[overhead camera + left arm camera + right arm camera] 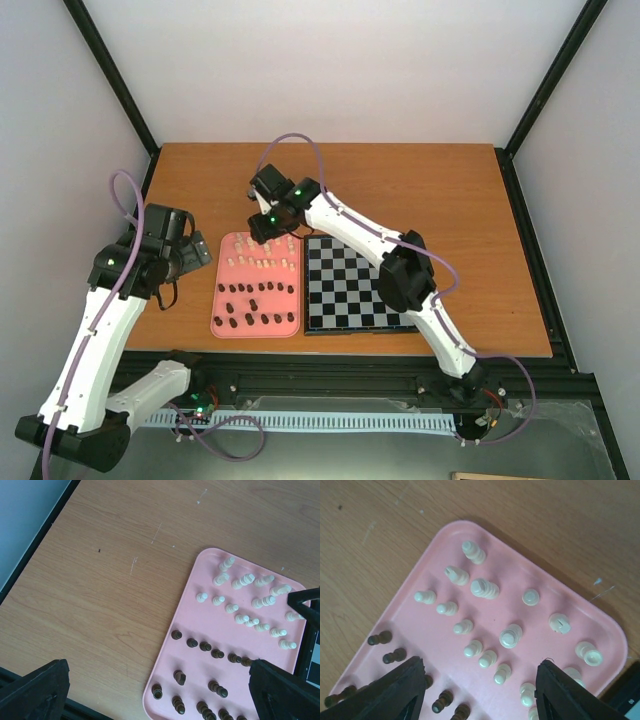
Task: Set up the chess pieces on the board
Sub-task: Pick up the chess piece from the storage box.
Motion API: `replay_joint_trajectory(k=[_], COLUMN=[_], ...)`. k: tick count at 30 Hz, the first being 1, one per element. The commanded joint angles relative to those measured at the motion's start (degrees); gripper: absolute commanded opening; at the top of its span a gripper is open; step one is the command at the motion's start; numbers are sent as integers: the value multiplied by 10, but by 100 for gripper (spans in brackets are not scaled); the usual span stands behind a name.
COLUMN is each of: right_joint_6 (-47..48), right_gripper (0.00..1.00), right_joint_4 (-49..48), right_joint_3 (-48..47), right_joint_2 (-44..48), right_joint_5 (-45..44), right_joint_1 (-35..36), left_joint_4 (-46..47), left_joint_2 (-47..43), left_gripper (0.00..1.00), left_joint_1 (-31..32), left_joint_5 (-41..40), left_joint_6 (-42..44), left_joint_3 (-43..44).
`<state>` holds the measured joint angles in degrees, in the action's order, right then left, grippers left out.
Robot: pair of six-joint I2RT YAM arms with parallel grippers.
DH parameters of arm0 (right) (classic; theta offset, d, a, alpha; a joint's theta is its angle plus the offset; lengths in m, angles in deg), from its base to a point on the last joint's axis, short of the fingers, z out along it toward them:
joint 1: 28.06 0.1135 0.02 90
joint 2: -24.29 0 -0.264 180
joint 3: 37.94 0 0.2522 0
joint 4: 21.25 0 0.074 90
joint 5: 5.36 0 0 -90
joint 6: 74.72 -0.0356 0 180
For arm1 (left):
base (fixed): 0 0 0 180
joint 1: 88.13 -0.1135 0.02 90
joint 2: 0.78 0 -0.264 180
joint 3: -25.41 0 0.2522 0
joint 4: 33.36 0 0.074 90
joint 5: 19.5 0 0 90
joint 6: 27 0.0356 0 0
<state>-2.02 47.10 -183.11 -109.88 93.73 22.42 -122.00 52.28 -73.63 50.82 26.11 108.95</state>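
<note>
The board (355, 285), black and grey checkered, lies on the table with no pieces on it. To its left, a pink tray (222, 300) holds the chess pieces: cream ones (262, 262) in its far half and dark brown ones (255, 305) in its near half. My right gripper (262, 228) hangs over the tray's far end. In the right wrist view this gripper (480, 665) is open, its jaws well above the cream pieces (487, 658) without touching any. My left gripper (200, 252) stands open beside the tray's left edge, holding nothing (157, 667).
Bare wooden table (420, 190) stretches behind the tray and board. Black frame rails (530, 250) run along the table's sides. In the left wrist view the dark pieces stand upright on the tray (200, 625).
</note>
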Motion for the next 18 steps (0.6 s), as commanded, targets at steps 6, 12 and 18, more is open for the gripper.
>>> replay_joint_trajectory(k=[6,12,18], right_joint_6=[1,-4,-5], right_gripper=[57,47,47], right_joint_4=[13,15,18], right_joint_3=[-13,-14,-14], right_joint_2=[-37,-49,-62], right_joint_5=[5,0,-6], right_joint_1=[18,19,20], left_joint_4=[3,3,2], left_joint_2=[6,4,-4], left_gripper=[100,100,100], left_joint_1=[-4,-4,-4], left_joint_5=[15,18,18], left_joint_6=[9,12,15], left_joint_3=[1,-1,-4])
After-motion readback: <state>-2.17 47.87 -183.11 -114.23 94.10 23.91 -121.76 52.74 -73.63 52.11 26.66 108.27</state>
